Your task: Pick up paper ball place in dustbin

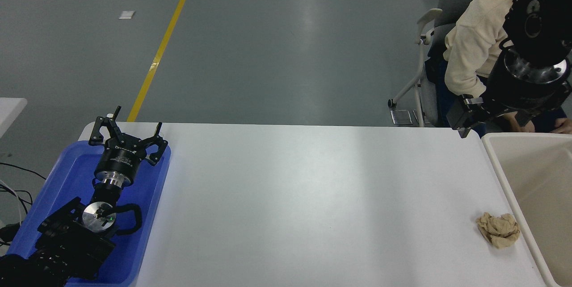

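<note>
White table [313,197], near to far as I log it: paper ball [498,230] at the near right, just beside the dustbin [505,175] wall but outside it. My left gripper [127,132] is parked over the blue tray [154,215] at the left, jaws spread. Right gripper [464,119] hangs above the far right corner, jaw state I cannot tell; a seated person [473,41] is behind it.

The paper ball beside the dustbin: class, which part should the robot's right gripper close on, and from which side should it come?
Probably from straight above, closing across the middle of the paper ball. It is a lumpy wad lying loose on the table, with no handle or edge. The dustbin wall stands close on its right, so a sideways approach there looks cramped. The right gripper is up near the bin's far corner.
</note>
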Controlling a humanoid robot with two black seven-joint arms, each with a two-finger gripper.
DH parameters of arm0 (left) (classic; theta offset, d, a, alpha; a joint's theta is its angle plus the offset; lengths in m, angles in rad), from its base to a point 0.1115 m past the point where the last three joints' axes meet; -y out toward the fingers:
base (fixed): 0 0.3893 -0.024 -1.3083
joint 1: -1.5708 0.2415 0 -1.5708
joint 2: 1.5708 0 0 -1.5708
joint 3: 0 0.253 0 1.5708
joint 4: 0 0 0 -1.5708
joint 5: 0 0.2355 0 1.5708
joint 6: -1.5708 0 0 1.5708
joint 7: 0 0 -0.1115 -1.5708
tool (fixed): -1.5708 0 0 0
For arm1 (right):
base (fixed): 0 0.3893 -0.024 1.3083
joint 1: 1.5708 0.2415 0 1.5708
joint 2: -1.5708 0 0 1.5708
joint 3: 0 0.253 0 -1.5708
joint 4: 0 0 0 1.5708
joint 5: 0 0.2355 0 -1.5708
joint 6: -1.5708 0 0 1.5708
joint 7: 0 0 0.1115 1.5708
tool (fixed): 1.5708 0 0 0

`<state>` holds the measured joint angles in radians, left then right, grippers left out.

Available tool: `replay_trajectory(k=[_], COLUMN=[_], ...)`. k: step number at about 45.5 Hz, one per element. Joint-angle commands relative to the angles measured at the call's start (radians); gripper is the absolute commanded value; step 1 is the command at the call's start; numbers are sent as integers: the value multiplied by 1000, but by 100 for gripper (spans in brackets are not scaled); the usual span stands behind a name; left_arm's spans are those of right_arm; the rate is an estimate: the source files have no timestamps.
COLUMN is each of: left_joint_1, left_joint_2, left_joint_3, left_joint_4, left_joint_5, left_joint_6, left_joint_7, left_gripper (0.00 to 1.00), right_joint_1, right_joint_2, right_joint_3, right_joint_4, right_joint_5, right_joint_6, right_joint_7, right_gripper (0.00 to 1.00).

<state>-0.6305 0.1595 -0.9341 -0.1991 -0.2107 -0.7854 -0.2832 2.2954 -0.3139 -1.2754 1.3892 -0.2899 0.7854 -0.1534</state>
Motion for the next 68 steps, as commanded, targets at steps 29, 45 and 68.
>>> replay_trajectory(k=[29, 45, 68], left_joint_1=[0, 0, 0], left_joint_2=[0, 0, 0], left_joint_3=[0, 0, 0], left_joint_4=[0, 1, 0], left_joint_5=[-1, -1, -1], left_joint_6=[0, 0, 0], left_joint_7=[-1, 1, 1], left_gripper=[100, 100, 100], right_joint_1=[-19, 18, 44], right_joint_2=[-2, -4, -28], right_joint_3=[2, -32, -73], right_joint_4=[1, -1, -16], right_joint_5=[0, 0, 51], right_joint_6=[0, 0, 0], right_joint_7=[0, 0, 0], right_gripper=[100, 100, 100])
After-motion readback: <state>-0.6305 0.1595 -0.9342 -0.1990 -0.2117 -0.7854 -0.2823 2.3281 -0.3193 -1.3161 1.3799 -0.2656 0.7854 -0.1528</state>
